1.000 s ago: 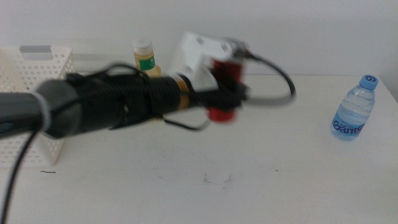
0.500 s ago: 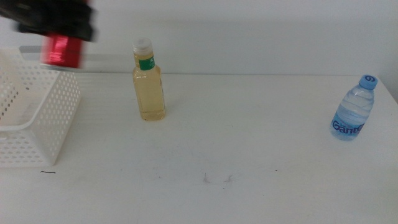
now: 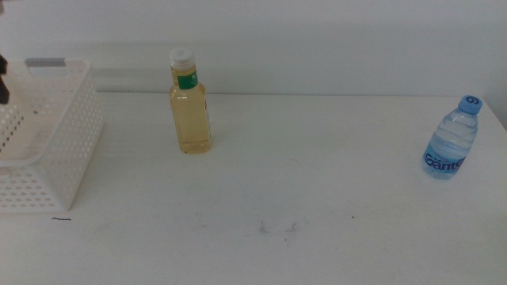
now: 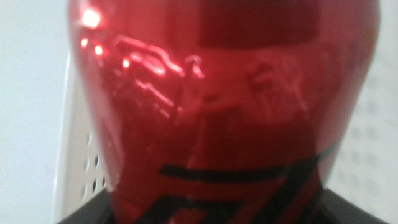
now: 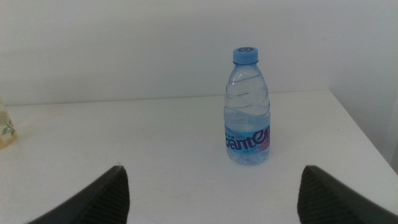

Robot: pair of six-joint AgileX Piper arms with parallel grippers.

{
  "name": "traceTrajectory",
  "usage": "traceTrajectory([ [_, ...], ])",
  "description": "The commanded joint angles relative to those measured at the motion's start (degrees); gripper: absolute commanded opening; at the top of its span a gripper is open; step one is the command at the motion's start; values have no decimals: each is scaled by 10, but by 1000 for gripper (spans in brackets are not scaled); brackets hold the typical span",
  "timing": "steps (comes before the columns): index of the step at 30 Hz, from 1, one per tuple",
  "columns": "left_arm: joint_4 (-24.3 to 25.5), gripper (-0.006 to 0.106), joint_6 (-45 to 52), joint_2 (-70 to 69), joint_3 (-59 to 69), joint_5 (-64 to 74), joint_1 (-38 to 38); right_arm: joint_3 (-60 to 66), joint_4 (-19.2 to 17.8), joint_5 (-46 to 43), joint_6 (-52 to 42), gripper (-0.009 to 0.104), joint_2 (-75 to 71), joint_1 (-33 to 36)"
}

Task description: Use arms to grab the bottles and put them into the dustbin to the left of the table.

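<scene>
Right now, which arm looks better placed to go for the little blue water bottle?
The right one: its open hand faces the water bottle directly, while the left hand is busy gripping the red can over the dustbin.

Plain white wall (image 3: pixel 317 39) behind; even, soft light; no windows or floor in view.

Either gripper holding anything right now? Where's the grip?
The left gripper holds the red soda can, gripped low on its body, over the dustbin. The right gripper is open and empty, facing the water bottle.
</scene>
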Motion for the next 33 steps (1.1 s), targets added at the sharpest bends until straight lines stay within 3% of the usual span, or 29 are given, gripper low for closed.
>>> traceTrajectory([
  [1,-11,-1,9,24,-8,-37,4,2,-4,-6,-4,86,-2,0],
  [4,-8,6,9,58,-8,-46,4,2,-4,-6,-4,86,-2,0],
  [7,-11,21,13,87,-8,-51,4,2,-4,-6,-4,86,-2,0],
  [15,-11,89,56,130,-8,-62,4,2,-4,-6,-4,86,-2,0],
  [16,-11,94,56,130,-8,-64,4,2,-4,-6,-4,86,-2,0],
  [23,-15,94,41,73,-8,-50,-16,2,-4,-6,-4,86,-2,0],
  [28,-21,94,-3,-47,15,-68,-80,2,-4,-6,-4,86,-2,0],
  [33,51,94,-70,-188,133,-190,-189,2,-4,-6,-4,86,-2,0],
])
